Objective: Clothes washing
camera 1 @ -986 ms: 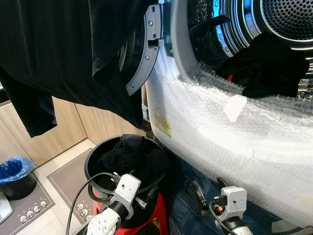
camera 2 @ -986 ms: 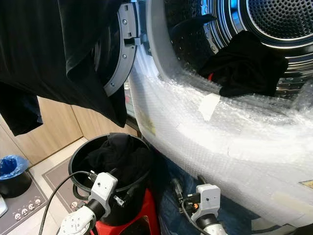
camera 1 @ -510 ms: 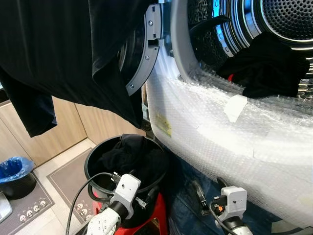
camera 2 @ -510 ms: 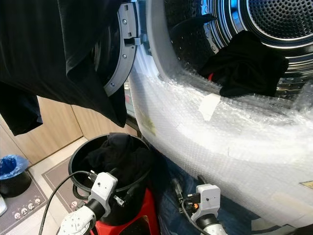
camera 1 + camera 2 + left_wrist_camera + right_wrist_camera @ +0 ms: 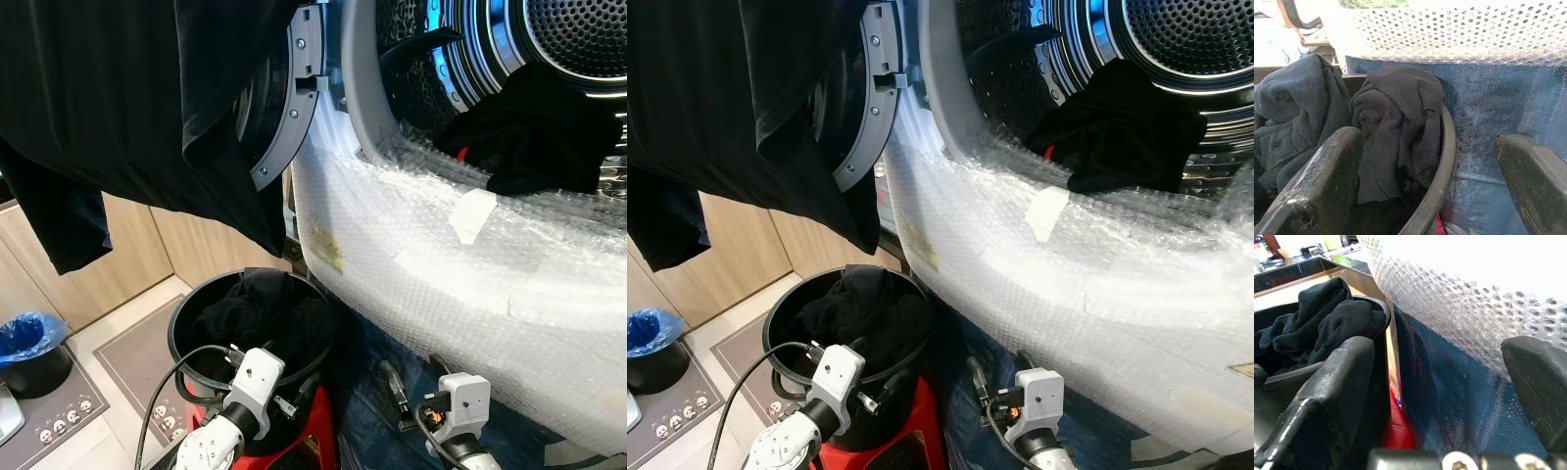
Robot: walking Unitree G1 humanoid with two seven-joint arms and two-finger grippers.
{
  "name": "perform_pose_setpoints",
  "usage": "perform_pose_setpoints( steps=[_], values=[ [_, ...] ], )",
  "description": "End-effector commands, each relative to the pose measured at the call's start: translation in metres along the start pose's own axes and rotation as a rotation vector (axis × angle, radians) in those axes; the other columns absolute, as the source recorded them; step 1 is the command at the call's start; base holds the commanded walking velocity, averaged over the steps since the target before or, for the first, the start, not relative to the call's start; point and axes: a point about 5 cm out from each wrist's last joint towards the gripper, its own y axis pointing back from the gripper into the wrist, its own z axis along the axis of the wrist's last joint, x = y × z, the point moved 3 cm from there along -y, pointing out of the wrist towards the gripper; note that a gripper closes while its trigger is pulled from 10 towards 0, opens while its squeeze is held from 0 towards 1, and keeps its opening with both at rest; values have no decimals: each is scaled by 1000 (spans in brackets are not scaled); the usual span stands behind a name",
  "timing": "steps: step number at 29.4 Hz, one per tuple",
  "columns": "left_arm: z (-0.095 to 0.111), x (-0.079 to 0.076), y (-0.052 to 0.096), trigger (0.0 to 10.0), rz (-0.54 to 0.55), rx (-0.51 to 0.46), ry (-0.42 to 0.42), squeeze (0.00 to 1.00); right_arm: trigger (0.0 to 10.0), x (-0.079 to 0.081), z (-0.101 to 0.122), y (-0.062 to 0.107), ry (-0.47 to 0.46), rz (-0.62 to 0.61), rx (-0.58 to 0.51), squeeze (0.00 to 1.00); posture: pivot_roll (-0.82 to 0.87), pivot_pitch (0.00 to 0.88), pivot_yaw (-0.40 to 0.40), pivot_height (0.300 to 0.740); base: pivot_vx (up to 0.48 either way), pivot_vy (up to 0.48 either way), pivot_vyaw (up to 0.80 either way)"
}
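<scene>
Both grippers empty; drum [image 5: 578,39] holds black garment [image 5: 534,127].

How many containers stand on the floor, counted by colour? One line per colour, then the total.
Black bucket holding dark clothes: 1
Black bin with a blue bag: 1
Total: 2

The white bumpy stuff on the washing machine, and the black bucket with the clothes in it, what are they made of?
The bumpy wrap looks like clear plastic bubble wrap: rows of little air bubbles that shine white in the light. The black bucket seems to be smooth hard plastic, with a thin rim that holds its round shape. The clothes inside it look like soft, dull dark cloth, folded and wrinkled.
</scene>
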Motion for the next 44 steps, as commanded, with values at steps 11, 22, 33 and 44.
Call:
perform_pose_setpoints(
  steps=[11, 22, 33, 44],
  values=[
    [1, 1, 2, 10000, 3, 5, 10, 0, 10000, 2, 2, 0, -13, 8, -5, 0, -44, 0, 25, 740, 0, 0, 0],
    [10, 1, 3, 10000, -2, -53, 84, 1000, 10000, 3, 4, -1, -60, 13, -7, 1000, -45, 0, 28, 740, 0, 0, 0],
    [6, 7, 2, 10000, 33, -11, 74, 1000, 10000, 2, 4, 0, -51, 28, 0, 0, -45, 0, 27, 740, 0, 0, 0],
    [17, 52, -22, 10000, 221, -3, 76, 0, 10000, -7, 9, 2, -32, 17, -4, 0, -53, 0, 18, 740, 0, 0, 0]
  ],
)
